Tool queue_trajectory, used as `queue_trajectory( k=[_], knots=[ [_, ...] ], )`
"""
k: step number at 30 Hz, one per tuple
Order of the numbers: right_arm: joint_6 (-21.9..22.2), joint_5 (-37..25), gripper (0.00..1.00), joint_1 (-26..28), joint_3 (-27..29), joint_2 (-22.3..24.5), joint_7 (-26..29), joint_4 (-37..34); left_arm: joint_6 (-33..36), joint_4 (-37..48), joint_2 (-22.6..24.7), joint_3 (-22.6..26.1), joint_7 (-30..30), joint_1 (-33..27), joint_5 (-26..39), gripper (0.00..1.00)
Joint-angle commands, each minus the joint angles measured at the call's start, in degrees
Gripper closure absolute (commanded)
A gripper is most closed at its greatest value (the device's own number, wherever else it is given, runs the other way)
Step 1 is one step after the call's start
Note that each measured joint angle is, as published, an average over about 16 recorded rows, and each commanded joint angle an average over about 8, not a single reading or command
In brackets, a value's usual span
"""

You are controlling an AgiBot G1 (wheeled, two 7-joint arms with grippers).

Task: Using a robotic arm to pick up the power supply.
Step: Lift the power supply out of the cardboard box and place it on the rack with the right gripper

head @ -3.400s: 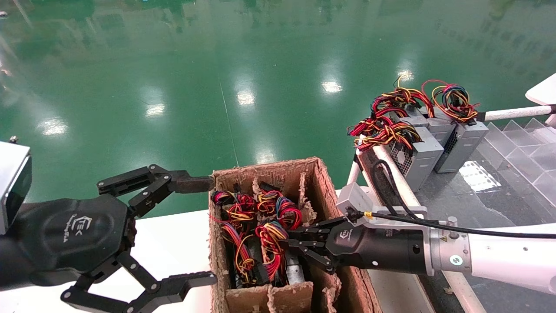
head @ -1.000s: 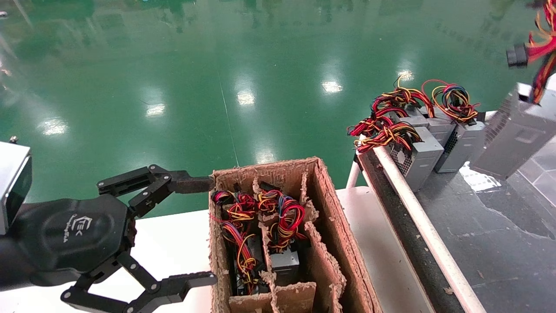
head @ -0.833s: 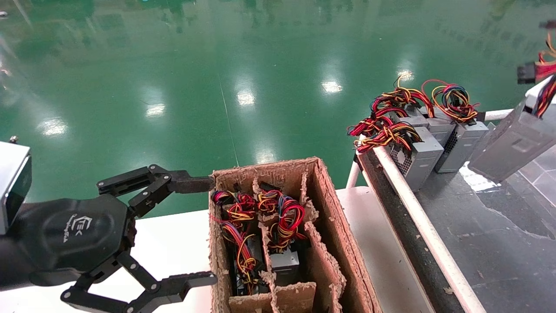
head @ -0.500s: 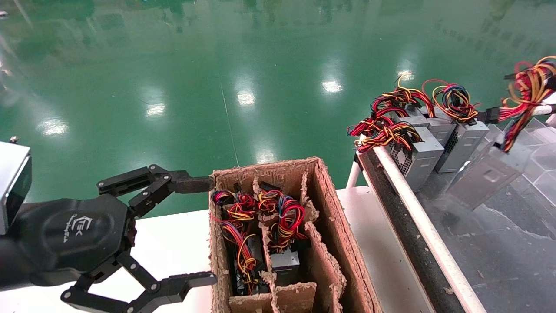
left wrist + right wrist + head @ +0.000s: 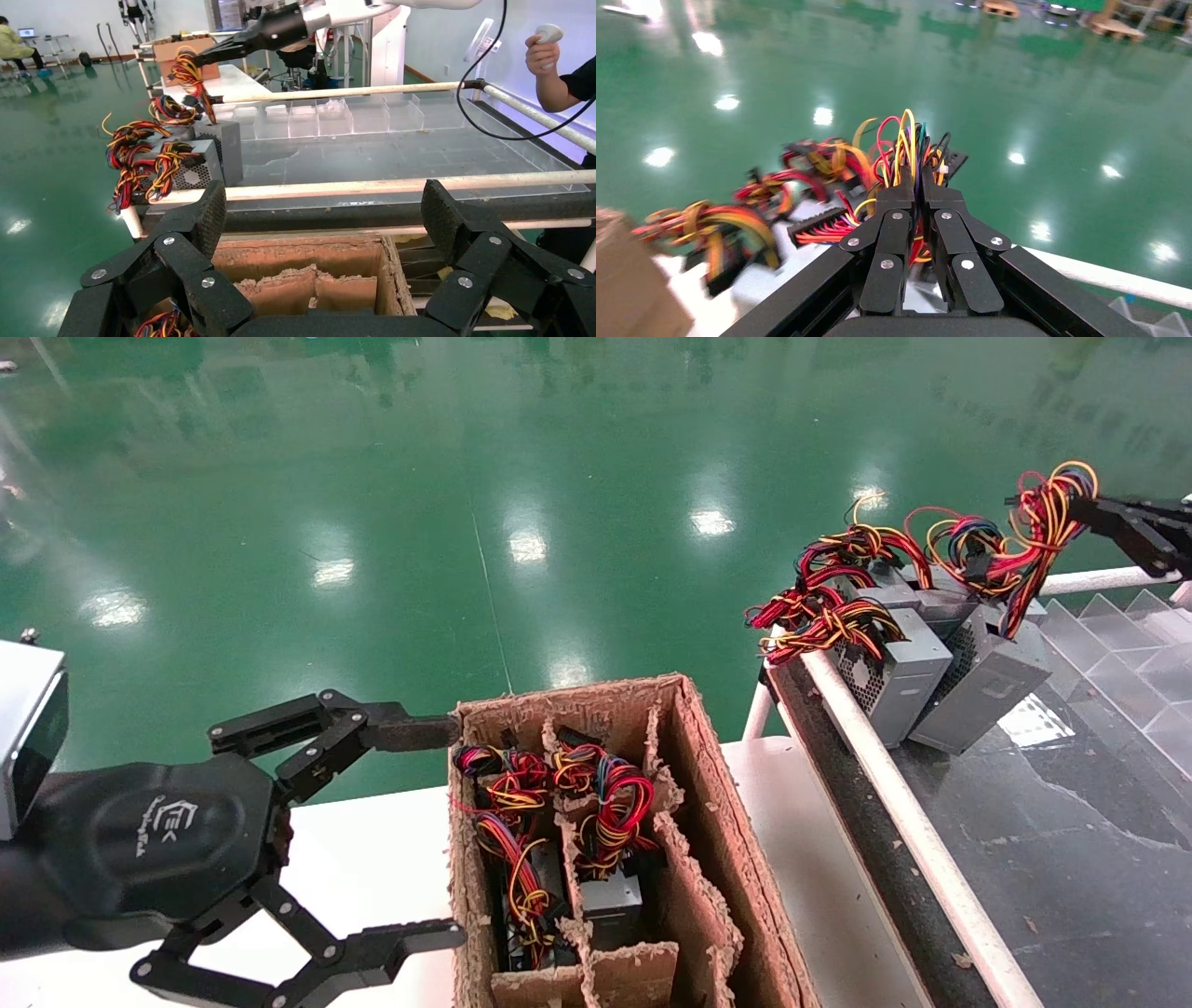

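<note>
Green glossy floor [image 5: 466, 477] behind everything. Dark conveyor-style counter [image 5: 1071, 859] at right, edged by a white rail [image 5: 894, 803]; white counter [image 5: 372, 868] at left and centre. Brown cardboard box [image 5: 708, 784] on the white counter, split by ragged dividers, several grey units with coloured wire bundles [image 5: 605, 812] down in its compartments.

Left gripper [image 5: 410, 831] low at left, just beside the box's left wall, jaws spread wide, holding nothing; same spread jaws framing the box top in the left wrist view [image 5: 323, 217].

Row of grey power units [image 5: 894, 663] at the far end of the dark counter, beside the rail, wires sprouting from their tops. Power supply [image 5: 987, 682] hanging tilted at the right end of that row, lower corner at or just above the dark counter, contact there unclear, touching or nearly touching the neighbouring unit. Its wire loop [image 5: 1043, 523] pulled up and to the right.

Right gripper [image 5: 1085, 509] high at the right edge, jaws pressed together on the wire loop, pinching the red, yellow and orange wires; right wrist view confirms the jaws clamped on the bundle [image 5: 905, 154]. Same gripper seen far off in the left wrist view [image 5: 211, 56], wires dangling from its tip down to the grey box [image 5: 225, 144].
</note>
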Motion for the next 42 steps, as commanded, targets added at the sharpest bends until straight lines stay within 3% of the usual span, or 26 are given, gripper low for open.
queue_trajectory(
  k=[1, 5, 16, 31, 32, 39, 40, 42],
  knots=[
    [3.04, -0.28, 1.0, 0.44, -0.14, -1.43, -0.34, -0.77, 0.0, 0.0, 0.0, 0.0, 0.0, 0.0, 0.0, 0.0],
    [4.41, -0.58, 1.0, 1.2, -0.33, -2.91, 0.0, -1.44, -0.01, 0.0, -0.01, 0.01, 0.01, 0.0, -0.01, 0.0],
    [-0.11, -1.8, 1.0, 1.8, -1.24, -3.85, 0.44, -2.09, -0.02, 0.0, -0.02, 0.04, 0.02, -0.01, -0.03, 0.0],
    [-0.65, -1.98, 0.99, 2.6, -1.38, -5.9, 0.37, -2.58, -0.03, 0.0, -0.03, 0.07, 0.04, -0.02, -0.05, 0.0],
    [-0.65, -2.01, 0.92, 2.66, -1.4, -6.02, 0.34, -2.59, -0.03, 0.0, -0.03, 0.07, 0.04, -0.02, -0.05, 0.0],
    [0.04, -2.4, 0.05, 2.67, -1.68, -6.5, 0.35, -3.12, -0.04, 0.0, -0.04, 0.09, 0.04, -0.02, -0.06, 0.0],
    [0.18, -2.42, 0.0, 2.66, -1.69, -6.52, 0.4, -3.22, -0.04, 0.0, -0.04, 0.09, 0.05, -0.02, -0.06, 0.0],
    [0.37, -2.43, 0.0, 2.66, -1.7, -6.5, 0.51, -3.38, -0.04, 0.0, -0.04, 0.1, 0.05, -0.02, -0.07, 0.0]
  ],
)
